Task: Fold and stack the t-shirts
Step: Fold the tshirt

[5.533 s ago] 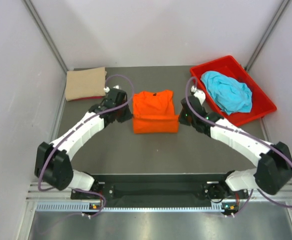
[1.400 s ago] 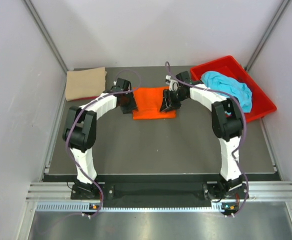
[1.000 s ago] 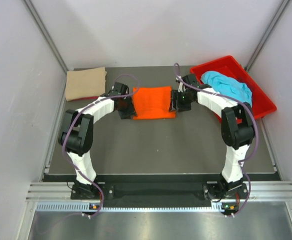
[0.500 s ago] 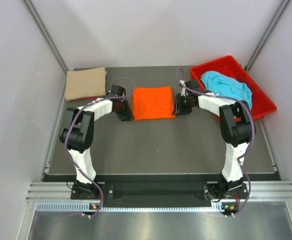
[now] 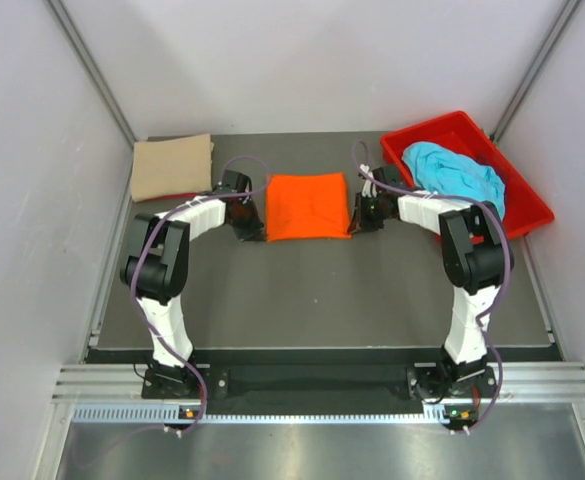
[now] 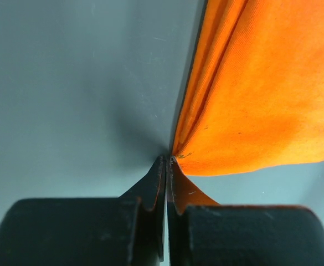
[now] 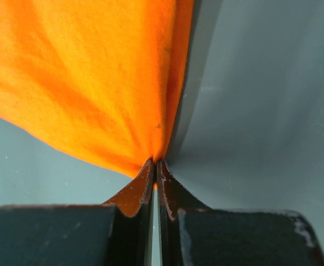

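Orange t-shirt (image 5: 307, 206), folded, is lying on worktop (image 5: 312, 290). Its left side is pinched by left claw (image 6: 166, 160), its right side by right claw (image 7: 154, 162).

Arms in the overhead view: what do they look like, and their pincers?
The left arm and right arm have white shells, black joints and a purple cable looped alongside. The left pincer and right pincer are matte black, tapering to thin tips.
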`<state>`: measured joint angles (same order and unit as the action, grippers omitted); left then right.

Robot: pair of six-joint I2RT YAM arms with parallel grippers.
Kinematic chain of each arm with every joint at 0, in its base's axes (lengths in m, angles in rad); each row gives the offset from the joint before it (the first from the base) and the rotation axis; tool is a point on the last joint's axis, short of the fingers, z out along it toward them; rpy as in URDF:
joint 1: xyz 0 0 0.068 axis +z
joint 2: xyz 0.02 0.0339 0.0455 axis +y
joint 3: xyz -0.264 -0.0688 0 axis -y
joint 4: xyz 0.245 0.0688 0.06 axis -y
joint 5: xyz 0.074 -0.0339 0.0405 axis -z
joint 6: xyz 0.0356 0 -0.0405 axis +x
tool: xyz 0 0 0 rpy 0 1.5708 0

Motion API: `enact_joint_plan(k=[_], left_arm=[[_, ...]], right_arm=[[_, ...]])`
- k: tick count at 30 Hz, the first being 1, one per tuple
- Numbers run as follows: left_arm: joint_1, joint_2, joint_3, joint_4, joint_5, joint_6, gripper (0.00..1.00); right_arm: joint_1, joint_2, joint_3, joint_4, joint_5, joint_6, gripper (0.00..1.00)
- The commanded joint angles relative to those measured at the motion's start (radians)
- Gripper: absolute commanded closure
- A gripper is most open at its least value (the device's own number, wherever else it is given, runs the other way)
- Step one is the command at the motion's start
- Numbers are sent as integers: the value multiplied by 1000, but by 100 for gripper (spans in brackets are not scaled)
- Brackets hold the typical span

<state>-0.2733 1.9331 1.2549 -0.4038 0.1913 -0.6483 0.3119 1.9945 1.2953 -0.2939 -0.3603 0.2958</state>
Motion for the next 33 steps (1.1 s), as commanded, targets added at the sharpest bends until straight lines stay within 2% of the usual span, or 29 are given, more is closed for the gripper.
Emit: enact_joint_plan(k=[1, 7, 12, 14, 16, 17, 21, 26, 33], left_arm=[[3, -28, -35, -21, 11, 6, 100], [2, -120, -150, 3, 57, -36, 100], [2, -186, -231, 6, 40, -34, 100], [2, -207, -248, 61, 57, -22, 100], [3, -218, -255, 101, 76, -10, 90], [3, -217, -240, 109, 88, -5, 74], [8, -198, -201, 166, 117, 7, 60], [13, -149, -152, 195, 109, 9, 56], [19, -91, -130, 244, 131, 16, 57]], right_arm=[[-7, -68, -48, -7, -20, -18, 100], [-7, -158, -142, 15, -22, -9, 100], [-7, -192, -204, 24, -25, -23, 100], [-5, -191, -211, 25, -23, -26, 100], [-5, -181, -217, 33, -25, -26, 100], [-7, -183, -221, 36, -28, -26, 100], [-8, -175, -222, 47, -26, -18, 100], [-7, -165, -220, 50, -25, -15, 100], [-11, -178, -212, 39, -17, -18, 100]])
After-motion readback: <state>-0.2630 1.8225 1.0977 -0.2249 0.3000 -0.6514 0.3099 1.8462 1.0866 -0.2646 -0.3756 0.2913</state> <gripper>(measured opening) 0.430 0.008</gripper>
